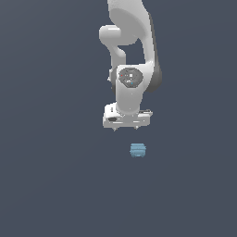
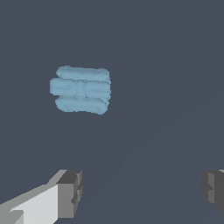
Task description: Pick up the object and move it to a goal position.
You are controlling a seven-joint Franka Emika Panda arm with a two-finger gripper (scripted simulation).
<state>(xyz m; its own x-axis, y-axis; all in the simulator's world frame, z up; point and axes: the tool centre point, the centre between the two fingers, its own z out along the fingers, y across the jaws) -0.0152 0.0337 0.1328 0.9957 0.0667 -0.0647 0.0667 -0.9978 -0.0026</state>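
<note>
The object [image 1: 138, 150] is a small light-blue ridged lump lying on the dark grey floor, just below and slightly to the exterior view's right of the white arm's hand. In the wrist view the object [image 2: 81, 89] lies apart from the gripper, with nothing touching it. My gripper [image 2: 140, 192] is open: its two grey fingertips [image 2: 70, 192] stand far apart and hold nothing. In the exterior view the gripper [image 1: 126, 127] hangs above the floor, its fingertips barely showing under the hand.
Only the plain dark grey floor [image 1: 55, 185] surrounds the arm and the object. No goal marker shows in either view.
</note>
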